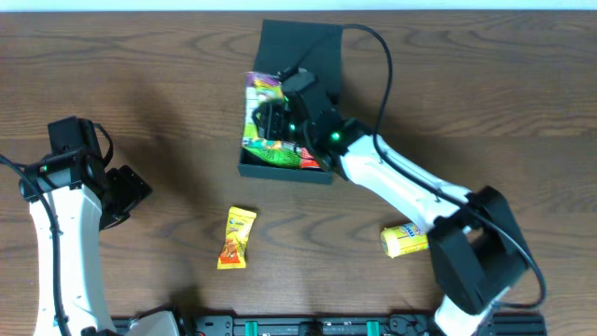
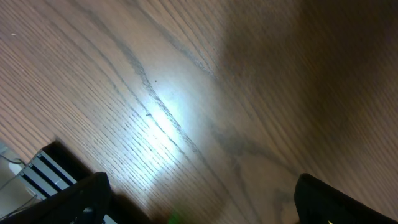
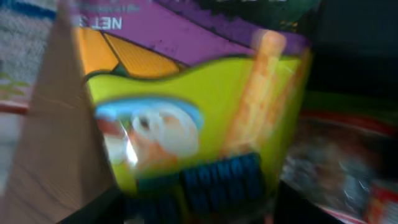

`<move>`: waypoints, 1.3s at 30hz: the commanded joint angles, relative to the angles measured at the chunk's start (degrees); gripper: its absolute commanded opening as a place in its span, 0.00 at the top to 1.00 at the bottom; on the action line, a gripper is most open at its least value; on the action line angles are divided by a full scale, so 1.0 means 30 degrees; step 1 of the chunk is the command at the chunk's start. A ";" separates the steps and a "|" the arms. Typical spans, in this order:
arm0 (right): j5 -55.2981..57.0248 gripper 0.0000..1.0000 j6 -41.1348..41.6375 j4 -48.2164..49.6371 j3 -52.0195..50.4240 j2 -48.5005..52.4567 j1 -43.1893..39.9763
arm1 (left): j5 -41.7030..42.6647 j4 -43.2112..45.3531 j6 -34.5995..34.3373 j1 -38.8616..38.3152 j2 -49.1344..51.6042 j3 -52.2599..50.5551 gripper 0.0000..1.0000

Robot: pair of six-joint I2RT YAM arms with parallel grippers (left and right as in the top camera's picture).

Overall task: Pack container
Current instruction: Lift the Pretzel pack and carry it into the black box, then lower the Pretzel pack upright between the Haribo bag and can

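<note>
Right gripper [image 1: 272, 118] above the container [image 1: 280, 174] at twelve o'clock, grip impossible to tell; left gripper [image 1: 126, 196] hangs wide at nine.

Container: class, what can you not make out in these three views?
- Overhead: the right gripper, above the container, hides its own jaws, so open or gripping is unclear.
- Right wrist: the yellow-green packet is blurred and its print is unreadable.
- Left wrist: the left gripper is cut off by the bottom edge.
- Overhead: the yellow can lies partly under the right arm.
</note>
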 commanded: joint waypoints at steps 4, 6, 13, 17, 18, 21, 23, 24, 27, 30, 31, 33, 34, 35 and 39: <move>0.0481 0.39 0.0175 -0.1596 0.0656 0.0525 0.0087 | -0.0270 -0.0058 -0.0080 0.0095 0.0102 0.0051 0.05; 0.0590 0.40 0.0175 -0.1909 0.0656 0.0517 0.0058 | -0.0277 -0.0058 -0.0080 0.0095 0.0102 0.0051 0.05; 0.0597 0.42 0.0138 -0.2790 0.0656 0.0444 0.0036 | -0.0277 -0.0058 -0.0080 0.0095 0.0102 0.0051 0.05; 0.0940 0.43 -0.0058 -0.3322 0.0656 0.0452 0.0306 | -0.0277 -0.0058 -0.0080 0.0095 0.0102 0.0051 0.05; 0.1195 0.45 -0.0044 -0.3548 0.0656 0.0452 0.0437 | -0.0277 -0.0058 -0.0080 0.0095 0.0102 0.0051 0.05; 0.1290 0.49 0.0066 -0.4233 0.0656 0.0452 0.0823 | -0.0277 -0.0058 -0.0080 0.0095 0.0102 0.0051 0.05; 0.1202 0.52 0.0561 -0.4670 0.0656 0.0452 0.1115 | -0.0277 -0.0058 -0.0080 0.0095 0.0102 0.0051 0.05; 0.1202 0.53 0.0933 -0.4845 0.0656 0.0452 0.1304 | -0.0277 -0.0058 -0.0080 0.0095 0.0102 0.0051 0.05; 0.1144 0.59 0.1916 -0.4830 0.0656 0.0452 0.1894 | -0.0277 -0.0058 -0.0080 0.0095 0.0102 0.0051 0.05; 0.1166 0.62 0.2543 -0.4095 0.0656 0.0452 0.2477 | -0.0270 -0.0058 -0.0080 0.0095 0.0102 0.0051 0.05; 0.1268 0.64 0.2535 -0.3745 0.0656 0.0452 0.2572 | -0.0270 -0.0058 -0.0080 0.0095 0.0102 0.0051 0.05; 0.1377 0.66 0.2506 -0.2892 0.0678 0.0350 0.2608 | -0.0277 -0.0058 -0.0080 0.0095 0.0102 0.0051 0.05; 0.1384 0.67 0.2448 -0.2586 0.0699 0.0270 0.2543 | -0.0270 -0.0058 -0.0080 0.0095 0.0102 0.0051 0.05; 0.1464 0.69 0.2433 -0.2455 0.0729 0.0080 0.2397 | -0.0270 -0.0058 -0.0080 0.0095 0.0102 0.0051 0.05; 0.1734 0.79 0.1472 -0.2725 0.0750 -0.0925 0.1617 | -0.0277 -0.0058 -0.0080 0.0095 0.0102 0.0051 0.05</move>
